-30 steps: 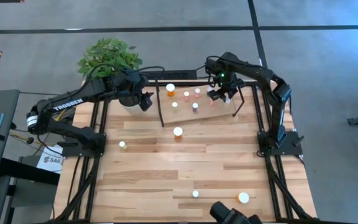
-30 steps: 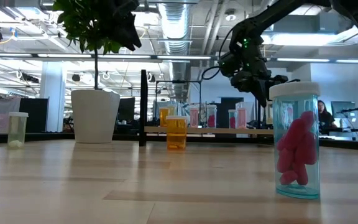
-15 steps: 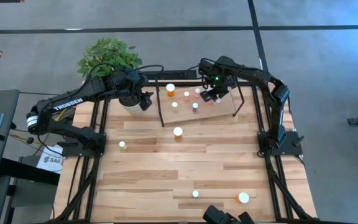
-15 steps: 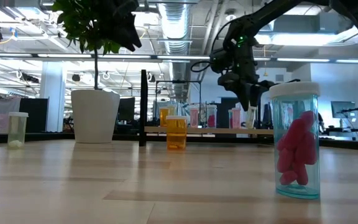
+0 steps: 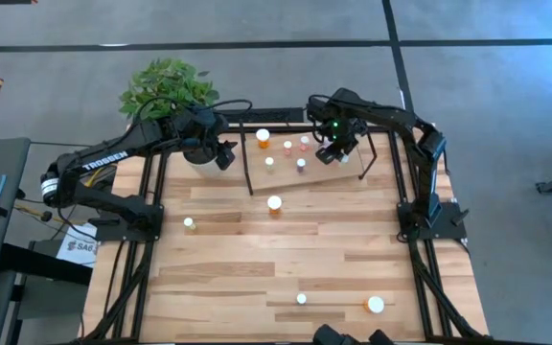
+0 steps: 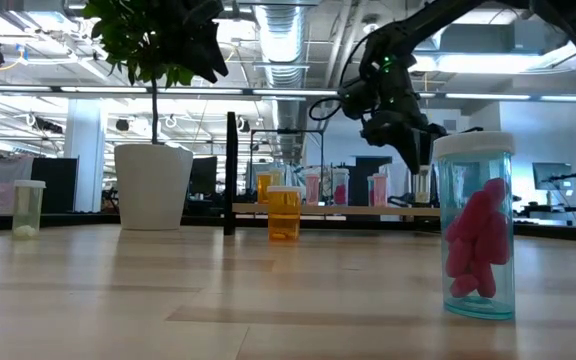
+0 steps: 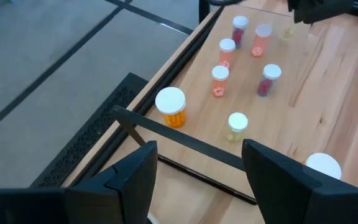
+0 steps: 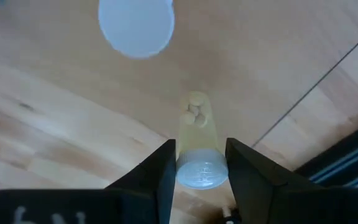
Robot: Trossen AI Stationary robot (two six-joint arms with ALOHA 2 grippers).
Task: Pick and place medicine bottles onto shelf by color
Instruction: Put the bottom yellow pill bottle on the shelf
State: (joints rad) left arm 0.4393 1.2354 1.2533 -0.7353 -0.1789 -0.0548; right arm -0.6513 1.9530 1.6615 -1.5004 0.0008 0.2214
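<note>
A pale bottle [image 8: 198, 149] is clamped in the right hand [image 5: 337, 147] above the shelf [image 5: 353, 172], near seven bottles. The left hand [image 7: 197, 177] is held apart beside the plant pot [image 6: 153, 186].

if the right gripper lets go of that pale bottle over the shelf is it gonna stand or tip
Probably tips easily: the pale bottle, held by the right gripper, looks tall and narrow. It seems light, with only a few pills showing at one end. Smooth and round, it would likely roll across the shelf if it falls over.
</note>
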